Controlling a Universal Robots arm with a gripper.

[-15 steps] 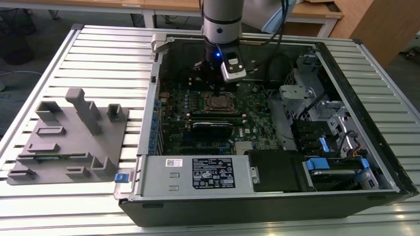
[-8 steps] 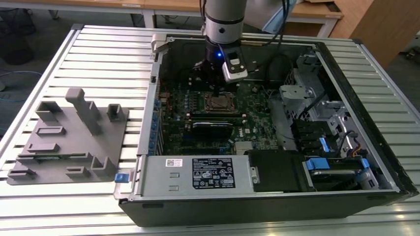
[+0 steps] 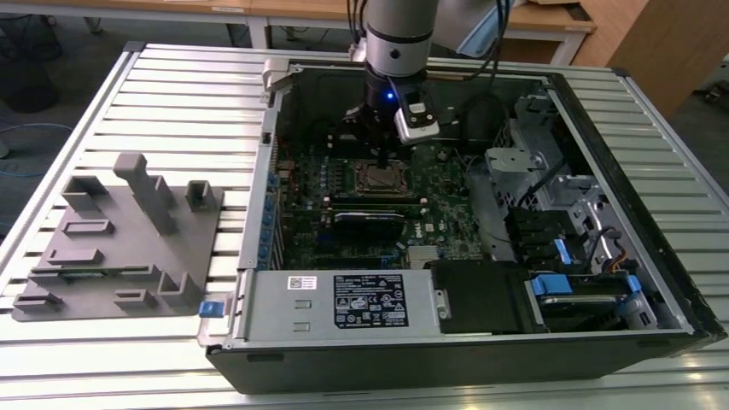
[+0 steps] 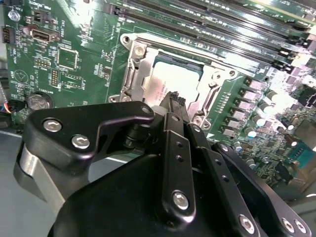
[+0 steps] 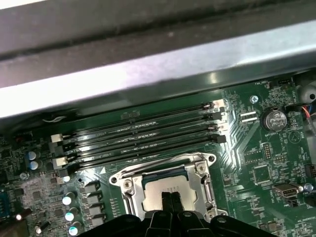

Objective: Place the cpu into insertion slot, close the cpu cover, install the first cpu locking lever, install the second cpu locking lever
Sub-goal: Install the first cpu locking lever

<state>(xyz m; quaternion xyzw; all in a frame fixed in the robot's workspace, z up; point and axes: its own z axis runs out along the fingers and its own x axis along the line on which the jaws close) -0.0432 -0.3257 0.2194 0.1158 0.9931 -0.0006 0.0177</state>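
We are viewing an open computer case (image 3: 456, 342) lying on a slatted metal table (image 3: 137, 77), with a grey fixture block (image 3: 119, 248) resting on the table toward the exterior view's left. The arm (image 3: 399, 34) is reaching down into the case, and the tool (image 3: 381, 158) is hanging directly over the insertion slot (image 3: 381, 179) on the green circuit board (image 3: 445, 205). In both wrist views we are seeing the cpu (image 5: 170, 190) already lying flat inside the insertion slot (image 5: 168, 185), its dull silver top facing up. The cpu cover (image 4: 140, 66) is lying down around the chip as a silver frame, with the cpu (image 4: 170, 84) showing through its window. The fingers (image 5: 170, 205) are pressed together side by side, so the tool (image 4: 174, 101) is standing narrow with nothing held between the tips, which are sitting just above or on the chip's top; we cannot tell whether they are touching it. Long narrow black slots (image 5: 143, 136) are running alongside the socket. We cannot tell from these views whether either locking lever is latched.
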